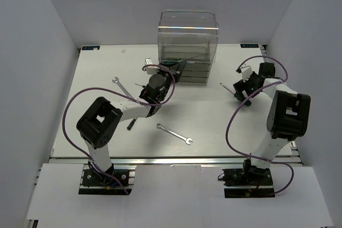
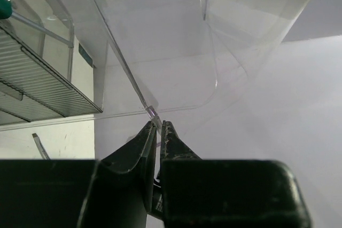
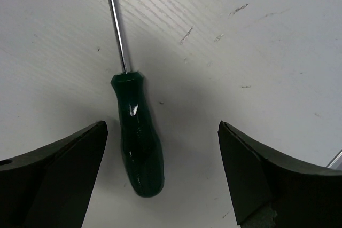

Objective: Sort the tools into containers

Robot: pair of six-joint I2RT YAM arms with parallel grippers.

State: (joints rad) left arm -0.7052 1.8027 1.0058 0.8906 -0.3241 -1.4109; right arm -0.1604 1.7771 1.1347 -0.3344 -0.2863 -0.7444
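White surface [image 1: 208, 116] all round; at the clear box [image 1: 187, 36] of drawers the left jaws are clenched on a thin metal shaft [image 2: 140, 97]. Off right, a green-handled screwdriver [image 3: 136, 137] lies flat between the right jaws, spread wide, untouched.

box [image 1: 188, 36] far centre | wrench [image 1: 174, 134] near centre | screwdriver [image 3: 136, 142] right of box
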